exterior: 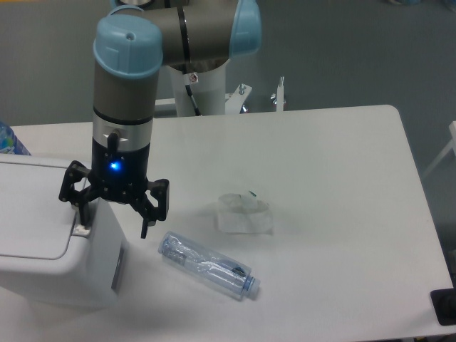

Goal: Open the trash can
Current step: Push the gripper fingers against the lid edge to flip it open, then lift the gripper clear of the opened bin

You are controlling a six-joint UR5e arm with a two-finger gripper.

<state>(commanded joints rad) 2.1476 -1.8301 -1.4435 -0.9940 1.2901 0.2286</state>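
The white boxy trash can (43, 267) stands at the left front of the table, partly cut off by the frame, with its flat lid (32, 214) down. A grey rectangular strip (117, 267) shows on its right side. My gripper (114, 224) hangs at a slant over the can's right rim and is open. Its left fingertip (81, 219) is at the lid's right edge, at or just above a small tab there; I cannot tell if it touches. Its right fingertip (144, 229) hangs past the can's side, above the table. Nothing is between the fingers.
A clear plastic bottle (206, 266) lies on its side just right of the can. A crumpled clear wrapper (244, 214) lies behind the bottle. A blue object (8, 139) peeks in at the far left edge. A dark object (443, 306) is at the table's front right corner.
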